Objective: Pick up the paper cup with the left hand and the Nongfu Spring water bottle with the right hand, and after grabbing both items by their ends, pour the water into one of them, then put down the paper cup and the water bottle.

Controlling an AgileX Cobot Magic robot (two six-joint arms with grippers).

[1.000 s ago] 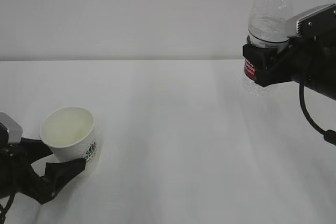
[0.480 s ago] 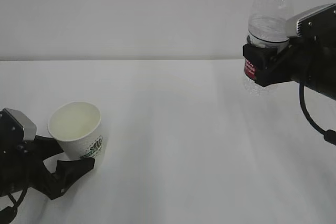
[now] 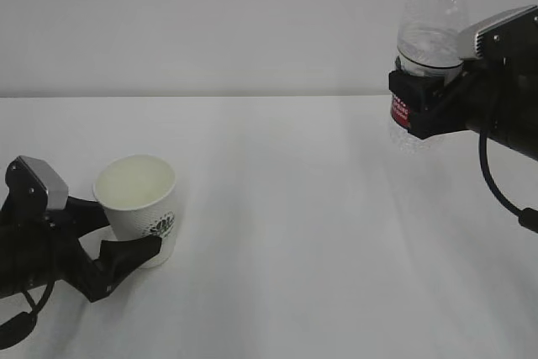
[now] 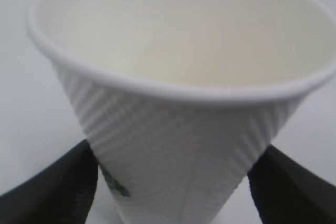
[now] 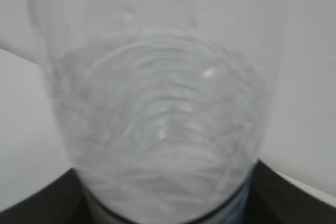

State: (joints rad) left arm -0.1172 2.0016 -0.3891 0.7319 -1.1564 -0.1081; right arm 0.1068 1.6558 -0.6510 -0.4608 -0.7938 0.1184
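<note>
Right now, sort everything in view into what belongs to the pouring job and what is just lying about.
Belongs to the job:
- paper cup, between the left end effector's jaws
- Nongfu Spring water bottle, upright and clamped in the right end effector

Just lying about:
- nothing loose; only the white table and the plain wall behind it

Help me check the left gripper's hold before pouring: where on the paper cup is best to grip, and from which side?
Grip the paper cup low on its tapered wall, below the rolled rim, coming side-on from the left. It stands upright with its mouth open, so the left gripper's fingers straddling the narrow lower body probably leave the rim clear for pouring.
</note>
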